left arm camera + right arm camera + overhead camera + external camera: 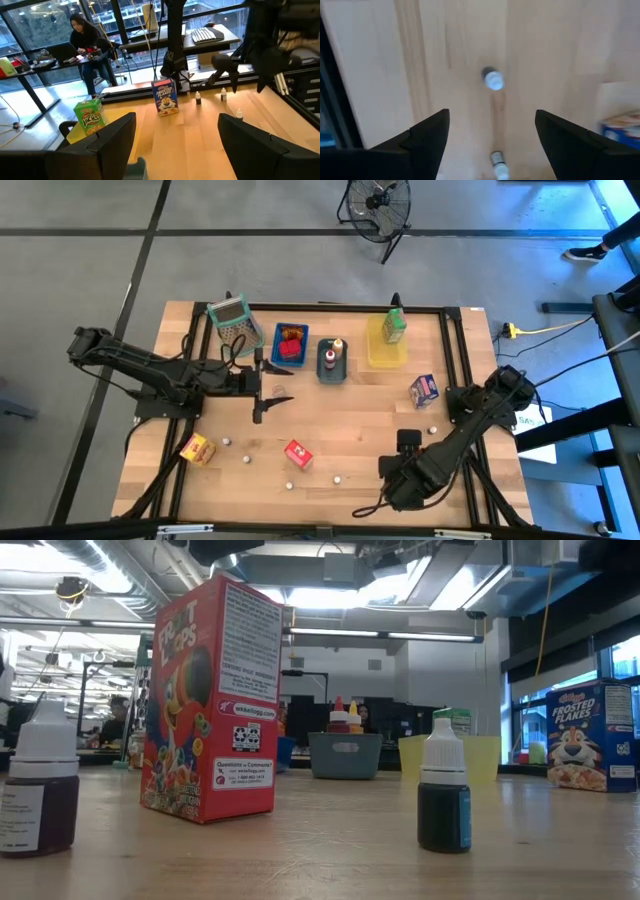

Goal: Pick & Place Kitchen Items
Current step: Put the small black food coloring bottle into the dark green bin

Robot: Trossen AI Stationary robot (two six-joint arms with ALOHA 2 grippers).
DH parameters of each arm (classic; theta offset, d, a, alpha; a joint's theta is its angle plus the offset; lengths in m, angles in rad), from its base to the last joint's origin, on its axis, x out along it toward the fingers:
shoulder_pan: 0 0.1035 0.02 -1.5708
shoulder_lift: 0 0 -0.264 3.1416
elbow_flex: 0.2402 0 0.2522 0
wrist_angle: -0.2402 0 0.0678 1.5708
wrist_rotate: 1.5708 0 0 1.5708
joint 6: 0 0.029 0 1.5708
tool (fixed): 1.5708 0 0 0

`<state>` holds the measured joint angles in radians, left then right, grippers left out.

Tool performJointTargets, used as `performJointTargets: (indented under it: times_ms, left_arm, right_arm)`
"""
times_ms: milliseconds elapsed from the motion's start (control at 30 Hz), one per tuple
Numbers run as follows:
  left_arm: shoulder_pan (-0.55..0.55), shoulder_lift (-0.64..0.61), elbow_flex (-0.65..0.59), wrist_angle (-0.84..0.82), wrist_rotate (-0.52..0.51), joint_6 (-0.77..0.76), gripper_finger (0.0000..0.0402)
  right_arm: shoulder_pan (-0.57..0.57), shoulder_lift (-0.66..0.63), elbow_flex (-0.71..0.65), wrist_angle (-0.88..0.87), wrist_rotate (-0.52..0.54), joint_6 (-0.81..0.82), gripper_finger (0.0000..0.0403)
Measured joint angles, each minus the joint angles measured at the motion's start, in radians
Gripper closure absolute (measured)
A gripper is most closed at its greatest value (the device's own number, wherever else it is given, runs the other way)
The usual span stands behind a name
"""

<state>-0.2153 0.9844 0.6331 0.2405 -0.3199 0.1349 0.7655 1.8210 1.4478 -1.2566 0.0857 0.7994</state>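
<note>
Several kitchen items stand loose on the wooden table: a red carton [298, 453], a yellow-orange carton [197, 448], a blue-white carton [425, 390] and small white-capped bottles [337, 477]. My right gripper [491, 114] points down over the near right part of the table, open, with one bottle [493, 80] below and ahead of its fingers and nothing between them. My left gripper [176, 120] hangs level above the table's middle [275, 385], open and empty, facing the blue-white carton [165, 97]. In the low view the red carton [210, 700] stands upright between two bottles [443, 790].
Along the far side stand a box grater [232, 320], a blue tray [290, 345], a grey tray [332, 360] and a yellow tray [380, 358] holding a green carton [394, 327]. A person sits at a desk [85, 37] beyond the table.
</note>
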Motion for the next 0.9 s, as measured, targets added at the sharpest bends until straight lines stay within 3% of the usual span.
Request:
performJointTargets:
  times_ms: [167,900]
  left_arm:
    - [0.002,0.0,0.0,0.002,0.0,0.001,0.0123]
    - [0.002,0.0,0.0,0.025,0.0,0.01,0.0123]
  right_arm:
    - [-0.013,0.0,-0.072,0.119,-0.034,-0.033,0.0107]
    - [-0.033,0.0,-0.146,0.172,-0.01,-0.127,0.0107]
